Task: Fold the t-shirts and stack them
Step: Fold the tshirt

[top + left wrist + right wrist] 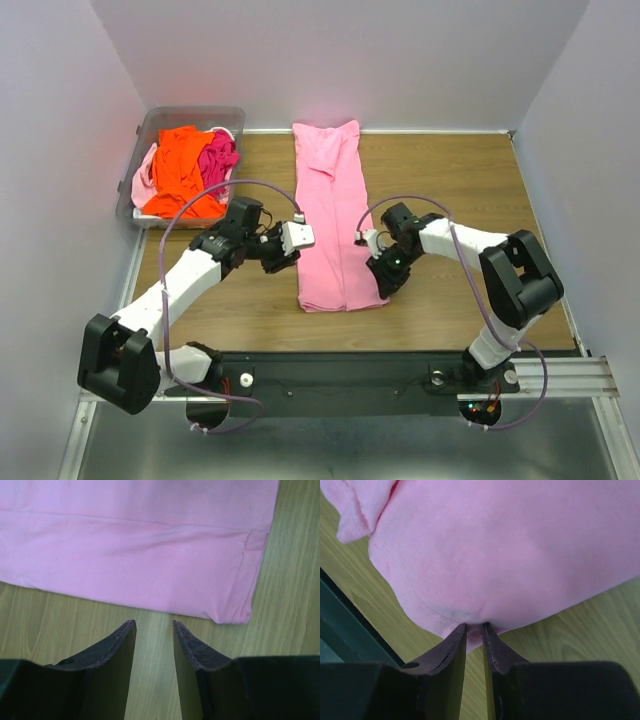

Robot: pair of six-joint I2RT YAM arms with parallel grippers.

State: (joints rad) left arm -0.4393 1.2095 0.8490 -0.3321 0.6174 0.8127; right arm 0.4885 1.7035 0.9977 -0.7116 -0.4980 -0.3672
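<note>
A light pink t-shirt (328,215) lies folded into a long narrow strip down the middle of the wooden table. My right gripper (383,288) is at its near right corner. In the right wrist view the gripper (474,626) is shut on the hem of the shirt (510,545), with fabric pinched between the fingers. My left gripper (295,243) hovers at the strip's left edge. In the left wrist view it (154,623) stands open over bare wood, just short of the shirt's edge (135,555). Orange (180,170), hot pink (218,158) and pale pink (145,175) t-shirts lie bunched in the bin.
The clear plastic bin (160,120) stands at the back left corner. White walls close in the table on three sides. A black rail (330,365) with both arm bases runs along the near edge, and it shows as a dark strip (350,625) beside the held corner.
</note>
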